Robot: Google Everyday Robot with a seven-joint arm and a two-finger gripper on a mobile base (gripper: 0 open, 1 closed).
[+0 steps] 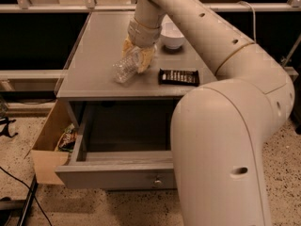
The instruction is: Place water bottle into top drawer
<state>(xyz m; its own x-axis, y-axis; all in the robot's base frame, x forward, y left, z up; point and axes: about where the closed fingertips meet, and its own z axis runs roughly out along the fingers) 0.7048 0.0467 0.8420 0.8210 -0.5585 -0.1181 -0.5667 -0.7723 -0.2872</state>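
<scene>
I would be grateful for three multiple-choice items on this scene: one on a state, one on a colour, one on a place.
1. The top drawer is:
A. shut
B. pulled open
C. taken out

2. The bowl is:
A. white
B. red
C. black

3. The water bottle is:
A. in the top drawer
B. in the bowl
C. over the cabinet top, in the gripper

Answers:
1 B: the drawer's bare inside shows below the cabinet top.
2 A: the bowl looks plain white against the grey top.
3 C: the bottle sits tilted between the gripper's closed fingers, above the drawer and not yet in it.
</scene>
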